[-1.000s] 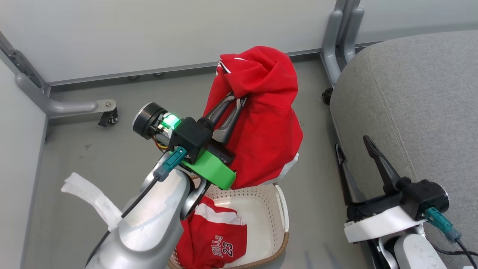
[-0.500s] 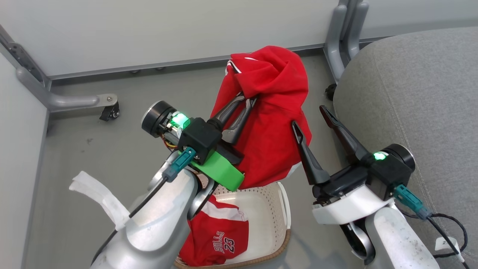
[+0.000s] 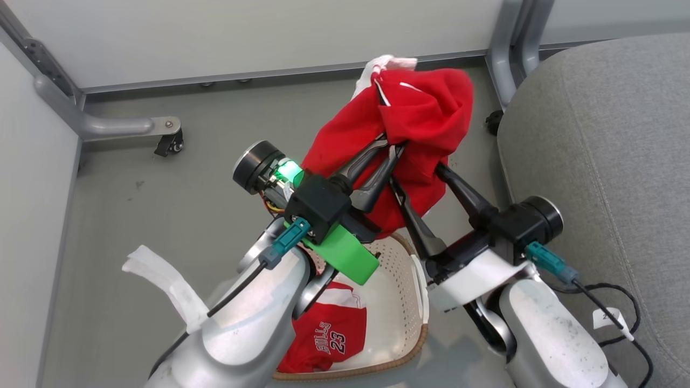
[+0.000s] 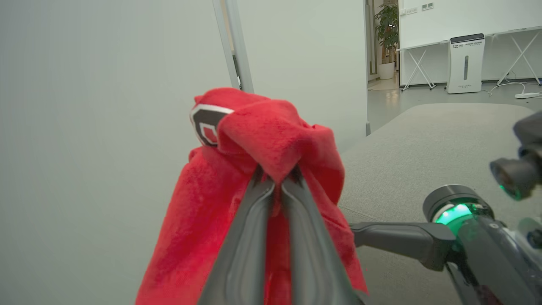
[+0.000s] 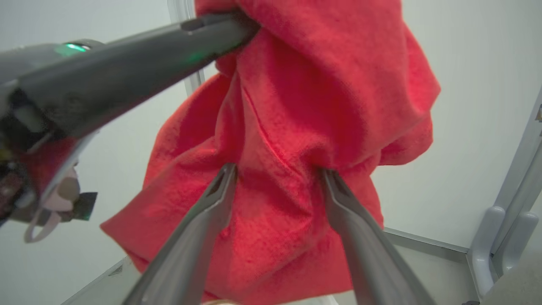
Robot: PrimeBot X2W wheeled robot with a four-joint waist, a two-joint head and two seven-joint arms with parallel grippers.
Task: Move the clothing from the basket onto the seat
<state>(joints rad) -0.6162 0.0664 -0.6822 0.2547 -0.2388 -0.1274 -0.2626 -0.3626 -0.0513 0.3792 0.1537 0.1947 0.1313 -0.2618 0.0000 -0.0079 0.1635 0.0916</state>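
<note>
**Sam:** Right gripper (image 3: 418, 180) has swung over, hasn't it?

**Mia:** Yes. A second ago it sat low at four o'clock, by the edge of the seat (image 3: 604, 161). Now its two fingers reach up into the red garment (image 3: 426, 108). The cloth has gone to the right a bit too, and some white trim (image 3: 391, 63) now pokes out on top.

**Sam:** Start at the left. What is there?

**Mia:** At nine o'clock a grey frame leg (image 3: 108, 126) with a little black wheel (image 3: 168, 145) stands on the floor (image 3: 161, 215).

**Sam:** And the left gripper (image 3: 393, 144)?

**Mia:** It is near the middle, pinched tight on a fold of the red garment. The cloth hangs from its tips, up in the air, at twelve o'clock from the basket (image 3: 404, 302).

**Sam:** Where is the basket?

**Mia:** At six o'clock, on the floor (the left arm (image 3: 248, 323) hides part of it). A red jersey (image 3: 329, 337) that says "BULLS 23" lies inside, on the seven o'clock side.

**Sam:** Is the right gripper holding anything?

**Mia:** No, it is wide open. One finger stands on each side of a bunch of the hanging cloth. The tips touch it but do not squeeze.

**Sam:** And the seat?

**Mia:** Big and grey, at three o'clock. The red garment hangs beside its nine o'clock edge.
</note>
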